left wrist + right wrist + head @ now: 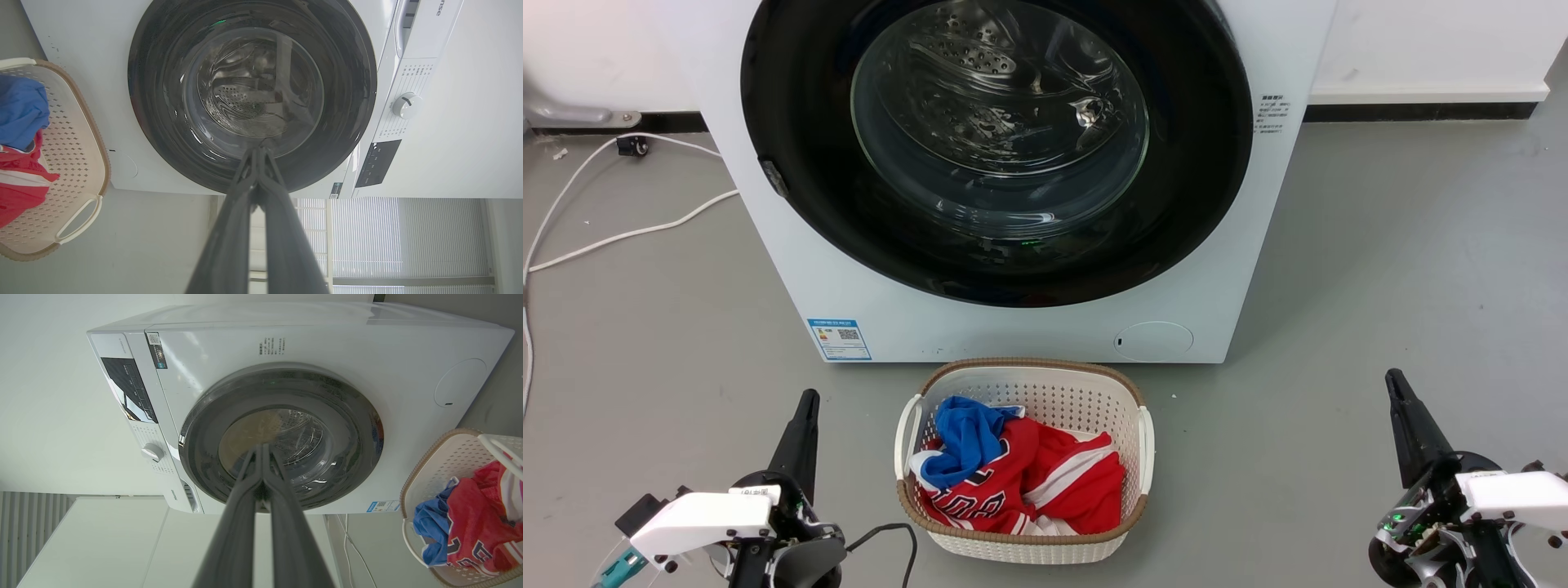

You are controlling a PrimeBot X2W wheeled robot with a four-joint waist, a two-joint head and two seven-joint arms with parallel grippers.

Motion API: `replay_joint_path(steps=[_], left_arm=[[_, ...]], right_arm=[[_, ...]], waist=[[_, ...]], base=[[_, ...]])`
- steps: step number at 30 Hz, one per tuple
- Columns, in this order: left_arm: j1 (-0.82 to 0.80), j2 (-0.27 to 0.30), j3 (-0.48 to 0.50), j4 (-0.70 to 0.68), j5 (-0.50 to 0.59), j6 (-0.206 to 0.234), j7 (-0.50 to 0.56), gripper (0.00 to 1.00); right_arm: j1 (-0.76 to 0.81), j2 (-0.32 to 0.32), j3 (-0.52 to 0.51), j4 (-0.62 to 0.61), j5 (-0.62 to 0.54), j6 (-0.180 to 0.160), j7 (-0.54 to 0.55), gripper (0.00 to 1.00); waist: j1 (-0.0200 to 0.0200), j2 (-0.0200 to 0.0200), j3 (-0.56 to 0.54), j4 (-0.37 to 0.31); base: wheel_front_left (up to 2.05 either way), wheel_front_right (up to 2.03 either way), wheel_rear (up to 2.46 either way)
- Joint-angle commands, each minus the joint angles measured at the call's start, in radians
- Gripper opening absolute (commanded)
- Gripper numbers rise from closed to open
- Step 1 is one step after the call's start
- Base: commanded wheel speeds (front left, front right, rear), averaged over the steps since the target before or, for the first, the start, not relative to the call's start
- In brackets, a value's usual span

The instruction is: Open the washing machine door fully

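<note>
**Door shut, nothing started yet**

Door check first: the washing machine door (pixel 792 163) lies flat against the white front of the washing machine (pixel 1013 331), its black ring flush all the way round. No gap shows at any edge from the head view or from either wrist view. The steel drum is visible only through the glass window (pixel 1001 139). So by the look of it, none of the task is done.

Down low, the left claw (pixel 807 404) hangs above the floor (pixel 1339 269) at the lower left. Its two fingers are pressed together with nothing between them, and the left wrist view shows the tips (pixel 257 154) meeting. The right claw (pixel 1395 388) mirrors it at the lower right, fingers likewise closed on nothing (pixel 261 448). Both are well apart from the machine.

Between them, just in front of the washer, sits the laundry basket (pixel 1021 365), with red and blue clothes (pixel 1029 482) inside.

What's left is everything: reach in, get hold of the door's edge, release it and swing it wide. A small grey catch (pixel 774 178) on the door's left rim looks like the likely place to start, though that is a judgement.
</note>
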Motion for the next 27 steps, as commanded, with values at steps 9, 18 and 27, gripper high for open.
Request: replay_joint_path(steps=[9, 18, 27], left_arm=[[-0.008, -0.002, 0.004, 0.001, 0.006, -0.003, 0.007, 0.0], [-0.008, -0.003, 0.005, 0.001, 0.007, -0.003, 0.006, 0.0], [-0.008, -0.003, 0.006, 0.001, 0.008, -0.003, 0.007, 0.0]], right_arm=[[-0.013, 0.004, -0.003, 0.002, -0.008, 0.0, 0.004, 0.0], [-0.013, 0.005, -0.004, 0.002, -0.008, 0.0, 0.005, 0.0], [-0.013, 0.006, -0.005, 0.002, -0.009, 0.0, 0.006, 0.0]], waist=[[0.0, 0.0, 0.0, 0.0], [0.0, 0.0, 0.0, 0.0], [0.0, 0.0, 0.0, 0.0]], base=[[0.0, 0.0, 0.0], [0.0, 0.0, 0.0], [0.0, 0.0, 0.0]])
